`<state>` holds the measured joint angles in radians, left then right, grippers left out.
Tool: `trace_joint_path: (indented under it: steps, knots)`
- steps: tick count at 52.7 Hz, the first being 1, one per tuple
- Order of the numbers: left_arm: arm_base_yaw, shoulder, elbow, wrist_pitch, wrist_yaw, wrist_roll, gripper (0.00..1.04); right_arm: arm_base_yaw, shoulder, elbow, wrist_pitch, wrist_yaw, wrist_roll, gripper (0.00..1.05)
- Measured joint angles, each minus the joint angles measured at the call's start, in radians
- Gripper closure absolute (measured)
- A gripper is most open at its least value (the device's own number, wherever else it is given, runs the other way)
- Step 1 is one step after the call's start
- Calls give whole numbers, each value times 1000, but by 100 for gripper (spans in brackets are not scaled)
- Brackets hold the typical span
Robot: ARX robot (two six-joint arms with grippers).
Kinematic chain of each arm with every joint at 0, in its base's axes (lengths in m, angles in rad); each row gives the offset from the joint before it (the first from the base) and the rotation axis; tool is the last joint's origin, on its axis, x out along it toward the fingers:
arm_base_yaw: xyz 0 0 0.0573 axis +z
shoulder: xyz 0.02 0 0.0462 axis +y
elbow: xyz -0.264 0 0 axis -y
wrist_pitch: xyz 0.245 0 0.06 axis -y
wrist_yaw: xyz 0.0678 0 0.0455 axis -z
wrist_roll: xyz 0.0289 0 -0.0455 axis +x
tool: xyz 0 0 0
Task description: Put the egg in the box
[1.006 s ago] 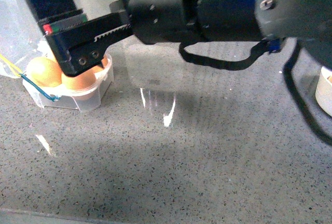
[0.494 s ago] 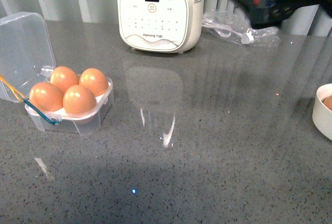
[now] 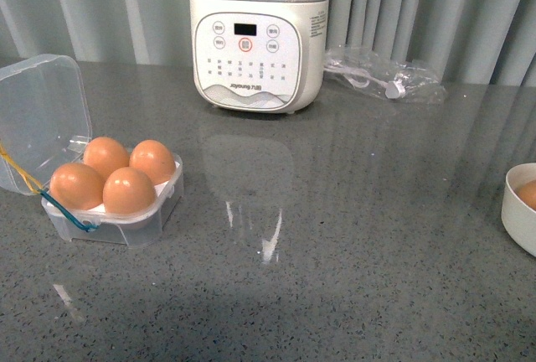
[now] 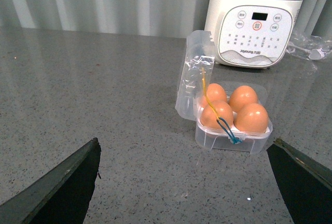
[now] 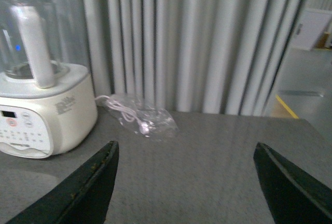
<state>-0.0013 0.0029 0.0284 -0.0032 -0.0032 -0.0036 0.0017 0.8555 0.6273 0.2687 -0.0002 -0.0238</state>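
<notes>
Now | egg (image 3: 152, 161) sat in box (image 3: 134, 226), frame left, all four holes full | left gripper (image 4: 184, 141) and right gripper (image 5: 185, 145) both spread, empty | egg was likely light, slick, brittle: best gripped gently round its middle.

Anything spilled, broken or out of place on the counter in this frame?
Nothing stands out. The box sits flat with its lid open and all four holes filled by intact eggs; the yellow and blue bands hang loose over its front corner. No spill or crack shows.

Grey countertop (image 3: 352, 245), box (image 3: 127, 226), appliance (image 3: 255, 52), bag (image 3: 387, 82), bowl (image 3: 514, 215)
</notes>
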Motion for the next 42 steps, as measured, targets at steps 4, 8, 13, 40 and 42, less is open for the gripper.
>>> trace_joint_path:
  steps: [4, 8, 13, 40, 42]
  knots:
    - [0, 0, 0, 0, 1, 0, 7, -3, -47, -111, 39, 3, 10, 47]
    - [0, 0, 0, 0, 3, 0, 7, -2, -81, -203, 69, 0, 10, 63]
    - [0, 0, 0, 0, 2, 0, 7, -2, -122, -266, 92, -1, 11, 77]
    - [0, 0, 0, 0, 2, 0, 7, -2, -341, -500, 114, 0, 13, 102]
    - [0, 0, 0, 0, 2, 0, 7, -2, -357, -512, 108, 0, 13, 102]
